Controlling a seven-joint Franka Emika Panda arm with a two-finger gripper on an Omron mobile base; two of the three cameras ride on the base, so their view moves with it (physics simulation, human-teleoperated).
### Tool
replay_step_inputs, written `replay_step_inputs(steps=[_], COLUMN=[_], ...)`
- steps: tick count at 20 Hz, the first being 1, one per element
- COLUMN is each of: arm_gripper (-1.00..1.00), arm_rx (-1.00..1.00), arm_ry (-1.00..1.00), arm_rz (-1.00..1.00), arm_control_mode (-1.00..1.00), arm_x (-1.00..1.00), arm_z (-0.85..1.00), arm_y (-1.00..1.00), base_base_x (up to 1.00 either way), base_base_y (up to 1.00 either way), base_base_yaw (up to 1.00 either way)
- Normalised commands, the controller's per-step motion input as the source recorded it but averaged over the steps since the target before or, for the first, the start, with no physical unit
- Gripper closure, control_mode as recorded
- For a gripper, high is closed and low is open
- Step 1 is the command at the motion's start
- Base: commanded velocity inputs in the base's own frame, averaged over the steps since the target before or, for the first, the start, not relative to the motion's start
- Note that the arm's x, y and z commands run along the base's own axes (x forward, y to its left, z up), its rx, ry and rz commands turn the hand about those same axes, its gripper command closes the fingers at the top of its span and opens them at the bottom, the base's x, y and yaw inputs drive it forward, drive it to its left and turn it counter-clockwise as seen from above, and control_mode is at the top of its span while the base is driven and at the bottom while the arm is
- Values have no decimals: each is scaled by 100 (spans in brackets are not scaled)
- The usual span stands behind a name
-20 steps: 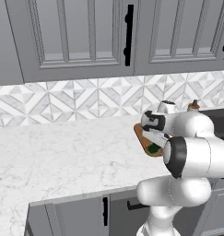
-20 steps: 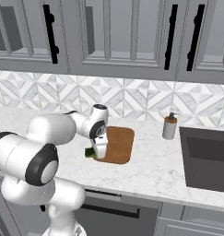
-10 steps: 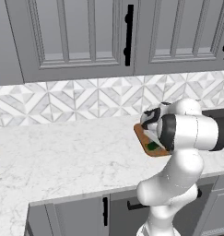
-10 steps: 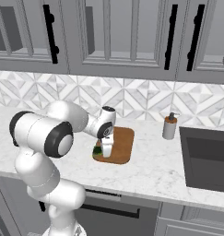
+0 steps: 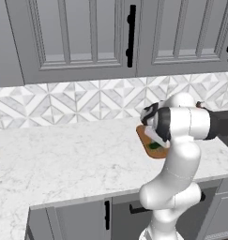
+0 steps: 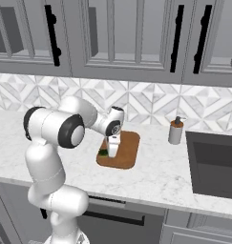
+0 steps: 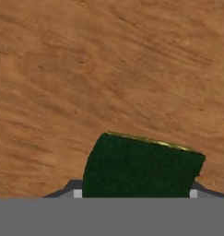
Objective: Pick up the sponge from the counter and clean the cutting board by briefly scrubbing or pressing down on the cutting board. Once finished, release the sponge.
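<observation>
gripper (image 6: 109, 153) pinching the sponge (image 7: 141, 167) between its fingers, sponge directly under the hand and low over the cutting board (image 6: 128, 148) near its left end; board lies straight below, so pressing down looks like the next move; then open to release

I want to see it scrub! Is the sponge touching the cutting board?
Cannot tell. The hand view shows the sponge over the cutting board, but neither contact nor a gap shows plainly.
</observation>
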Motion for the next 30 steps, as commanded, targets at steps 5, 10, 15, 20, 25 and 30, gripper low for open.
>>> replay_step_inputs(steps=[5, 10, 15, 20, 25, 30], arm_gripper=[100, 100, 100, 100, 100, 100], arm_rx=[0, 0, 0, 0, 0, 0], arm_ry=[-5, -22, -15, 7, 4, -1], arm_rz=[-11, -13, -12, -11, -13, -9], arm_control_mode=[-100, -100, -100, -100, -100, -100], arm_x=[53, 44, 38, 40, 52, 42], arm_z=[-31, -25, -4, 18, 12, -3], arm_y=[-8, -1, 0, 0, 0, 0], base_base_x=[0, 0, 0, 0, 0, 0], base_base_y=[0, 0, 0, 0, 0, 0], base_base_yaw=[0, 0, 0, 0, 0, 0])
